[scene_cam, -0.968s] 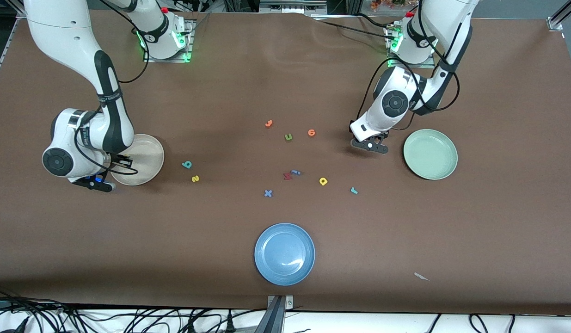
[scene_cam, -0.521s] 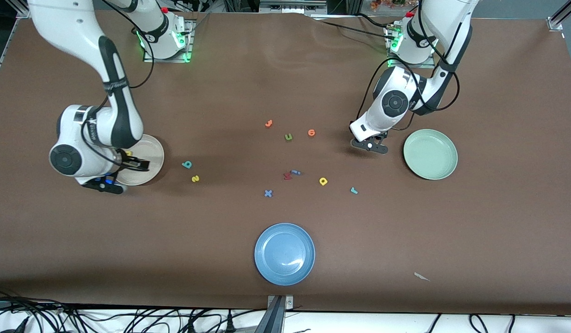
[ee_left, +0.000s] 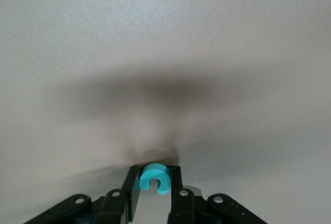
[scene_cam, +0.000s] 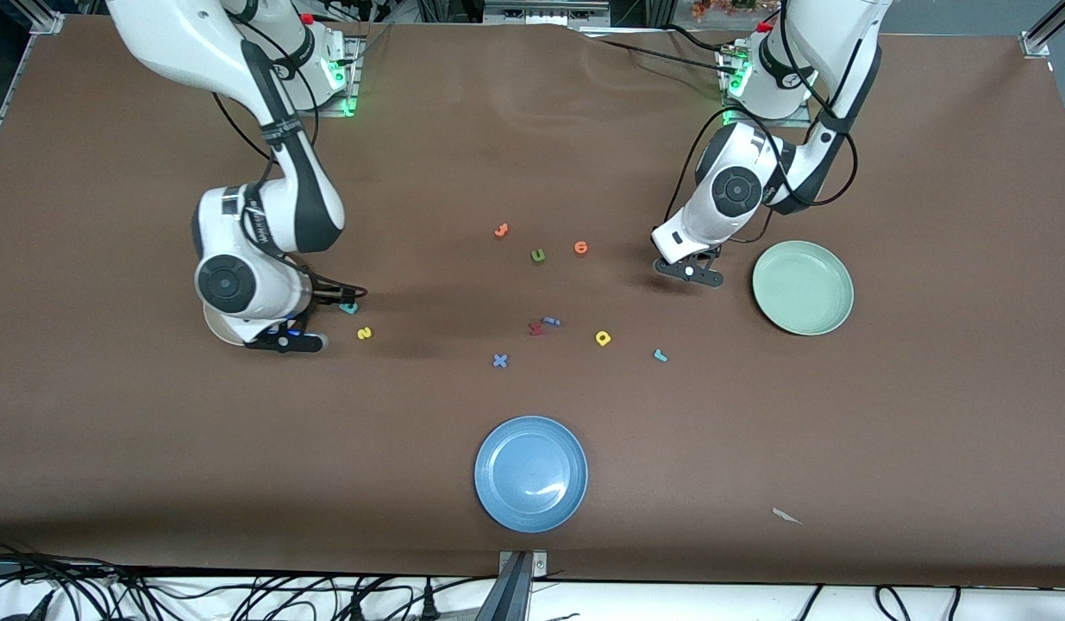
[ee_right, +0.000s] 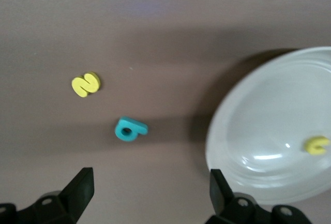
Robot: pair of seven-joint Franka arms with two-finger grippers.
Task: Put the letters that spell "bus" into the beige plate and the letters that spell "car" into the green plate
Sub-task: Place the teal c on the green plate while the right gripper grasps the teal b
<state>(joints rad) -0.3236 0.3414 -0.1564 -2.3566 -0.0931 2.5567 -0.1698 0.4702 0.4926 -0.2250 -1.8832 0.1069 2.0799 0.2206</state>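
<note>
My left gripper (ee_left: 154, 181) is shut on the teal "c" (ee_left: 154, 176), low at the table beside the green plate (scene_cam: 802, 287). In the front view the left gripper (scene_cam: 689, 269) hides the letter. My right gripper (scene_cam: 342, 297) hangs open over the teal "b" (scene_cam: 349, 307), with nothing between its fingers (ee_right: 80, 188). The right wrist view shows the "b" (ee_right: 129, 129), the yellow "s" (ee_right: 85, 84) and the beige plate (ee_right: 258, 120) with the yellow "u" (ee_right: 316, 145) in it. The right arm covers most of the beige plate (scene_cam: 215, 329). The yellow "a" (scene_cam: 603, 338) and teal "r" (scene_cam: 660, 354) lie mid-table.
A blue plate (scene_cam: 530, 473) sits near the front camera. Two orange letters (scene_cam: 501, 230), an olive "u" (scene_cam: 538, 255), a red letter (scene_cam: 536, 328), a blue "i" (scene_cam: 551, 322) and a blue "x" (scene_cam: 499, 360) lie scattered mid-table.
My right gripper opened over the beige plate, left the yellow "u" there, and swung toward the middle to above the teal "b". My left gripper closed on the teal "c".
</note>
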